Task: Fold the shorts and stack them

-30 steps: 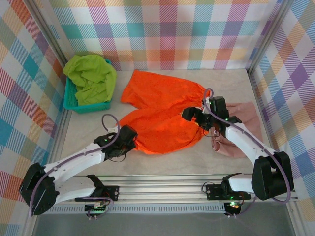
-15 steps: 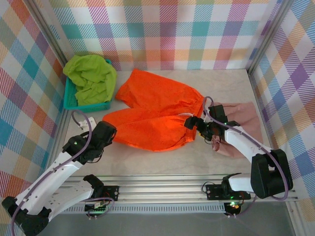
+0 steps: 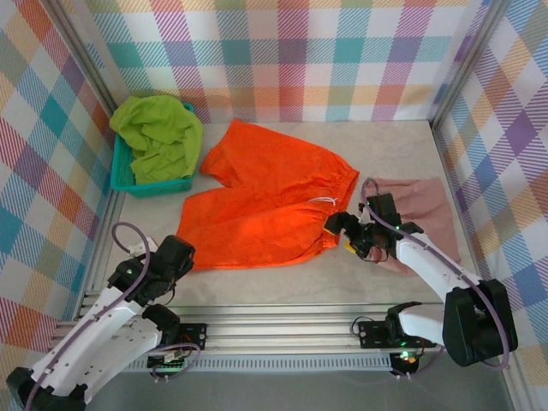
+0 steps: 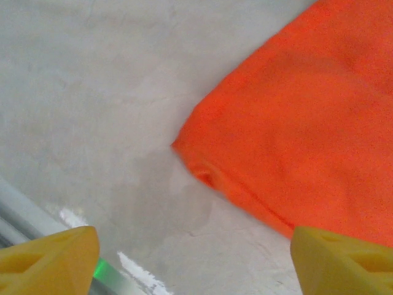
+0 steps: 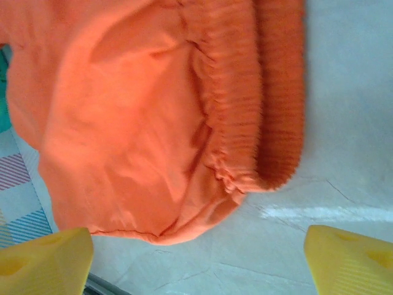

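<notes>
- The orange shorts [image 3: 261,201] lie spread flat in the middle of the table [image 3: 282,278], waistband toward its right edge.
- The pink shorts [image 3: 424,205] lie by the right edge, partly hidden under the right arm [image 3: 428,261].
- The green shorts [image 3: 158,137] are heaped in a teal basket [image 3: 122,175] at the far left corner, covering most of it.
- The left gripper [image 4: 193,252] is spread wide and empty, near the orange leg corner.
- The right gripper [image 5: 196,255] is spread wide and empty, beside the waistband.

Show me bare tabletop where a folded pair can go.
Free: the near strip of table between the orange shorts and the front rail; the far corner behind the pink shorts. Crowded: far left, where the basket holds the green shorts.
</notes>
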Motion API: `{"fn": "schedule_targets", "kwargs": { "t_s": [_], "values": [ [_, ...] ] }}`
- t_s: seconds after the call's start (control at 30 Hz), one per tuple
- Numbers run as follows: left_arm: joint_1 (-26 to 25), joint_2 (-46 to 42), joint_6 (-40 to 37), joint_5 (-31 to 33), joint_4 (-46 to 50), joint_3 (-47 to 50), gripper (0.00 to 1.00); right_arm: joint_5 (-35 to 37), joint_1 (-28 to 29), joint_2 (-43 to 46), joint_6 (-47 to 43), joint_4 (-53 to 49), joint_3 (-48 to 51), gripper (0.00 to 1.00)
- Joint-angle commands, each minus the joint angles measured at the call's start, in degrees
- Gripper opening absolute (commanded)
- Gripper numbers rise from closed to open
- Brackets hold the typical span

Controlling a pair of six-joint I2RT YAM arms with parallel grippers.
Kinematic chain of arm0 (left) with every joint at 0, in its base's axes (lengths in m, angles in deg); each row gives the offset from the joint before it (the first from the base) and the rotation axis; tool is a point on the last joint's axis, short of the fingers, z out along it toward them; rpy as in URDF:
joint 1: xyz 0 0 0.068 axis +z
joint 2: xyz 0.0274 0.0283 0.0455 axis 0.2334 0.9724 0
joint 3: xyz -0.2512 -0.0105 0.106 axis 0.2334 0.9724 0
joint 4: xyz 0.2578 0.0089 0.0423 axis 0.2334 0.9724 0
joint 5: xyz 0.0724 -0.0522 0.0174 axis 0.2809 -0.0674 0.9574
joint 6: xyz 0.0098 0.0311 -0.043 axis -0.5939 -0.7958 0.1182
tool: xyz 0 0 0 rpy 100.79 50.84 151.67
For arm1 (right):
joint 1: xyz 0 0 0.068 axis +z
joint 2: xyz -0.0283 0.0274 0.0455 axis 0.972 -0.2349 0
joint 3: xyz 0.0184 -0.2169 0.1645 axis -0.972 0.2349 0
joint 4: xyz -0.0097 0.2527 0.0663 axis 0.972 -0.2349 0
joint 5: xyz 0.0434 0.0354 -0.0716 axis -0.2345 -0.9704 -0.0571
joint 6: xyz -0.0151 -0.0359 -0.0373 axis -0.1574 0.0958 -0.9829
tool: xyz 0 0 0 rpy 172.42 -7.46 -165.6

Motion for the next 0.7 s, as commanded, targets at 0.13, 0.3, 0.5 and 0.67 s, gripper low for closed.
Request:
{"fn": "schedule_targets", "kwargs": {
  "t_s": [0.13, 0.3, 0.5, 0.67],
  "values": [
    [14.5, 0.4, -2.6, -16.2, -13.8, 7.9, 0.74, -0.4, 2.6, -5.6, 5.9, 5.6, 1.0, 0.75],
    [21.4, 3.8, -4.6, -23.6, -21.7, 10.6, 0.73, 0.8, 3.1, -9.3, 7.4, 9.1, 0.9, 0.66],
    [25.1, 8.0, -4.7, -27.7, -27.1, 12.0, 0.69, 1.2, 3.2, -12.9, 7.8, 11.5, -0.3, 0.56],
    [26.1, 10.7, -3.9, -29.1, -30.9, 12.8, 0.63, 1.3, 3.2, -15.0, 7.8, 12.2, -1.3, 0.52]
  ]
}}
